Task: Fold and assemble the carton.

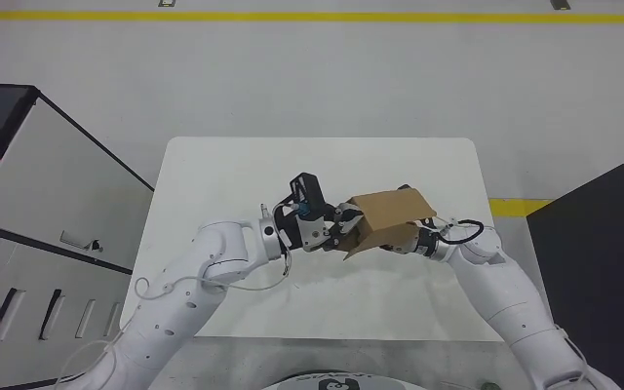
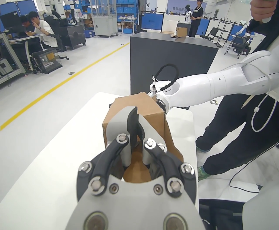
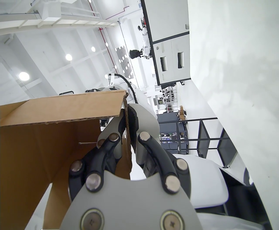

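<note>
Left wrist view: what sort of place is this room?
Probably a robotics lab or workshop: shelves of blue bins, a desk with a monitor, and a yellow floor line.

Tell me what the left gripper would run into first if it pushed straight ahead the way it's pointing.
The carton: the left gripper sits at its near wall, jaws apparently closed on it. Behind the carton, seemingly in line, is the right arm's wrist.

White glossy arms [image 1: 195,283], black cables [image 2: 169,64], grey fingers [image 2: 118,124], silver screws [image 2: 148,143].
</note>
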You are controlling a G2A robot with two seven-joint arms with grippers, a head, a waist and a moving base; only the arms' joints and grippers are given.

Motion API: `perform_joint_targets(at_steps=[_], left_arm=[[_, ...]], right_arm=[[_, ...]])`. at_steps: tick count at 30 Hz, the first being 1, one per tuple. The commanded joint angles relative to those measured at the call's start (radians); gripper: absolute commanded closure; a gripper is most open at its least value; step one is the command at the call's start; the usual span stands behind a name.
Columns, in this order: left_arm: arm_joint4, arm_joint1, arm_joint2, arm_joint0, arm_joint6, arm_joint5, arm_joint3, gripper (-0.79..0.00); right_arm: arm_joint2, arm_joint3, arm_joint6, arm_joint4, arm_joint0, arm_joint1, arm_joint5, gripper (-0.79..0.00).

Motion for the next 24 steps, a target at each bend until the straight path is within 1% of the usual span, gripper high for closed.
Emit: perform_joint_targets(at_steps=[1,13,24], left_arm=[[-0.006,0.0,0.0,0.002,0.001,-0.003,0.0,0.0],[-0.017,-0.002,0.019,-0.001,-0.006,-0.012,0.005,0.0],[-0.01,0.004,-0.013,0.017,0.0,-0.006,-0.017,0.0]], right_arm=[[0.001,0.0,-0.001,0.001,0.0,0.0,0.0,0.0],[-0.006,-0.011,0.004,-0.004,-0.004,-0.002,0.001,0.0],[0.007,-0.004,0.021,0.02,-0.014,-0.001,-0.009,0.0]])
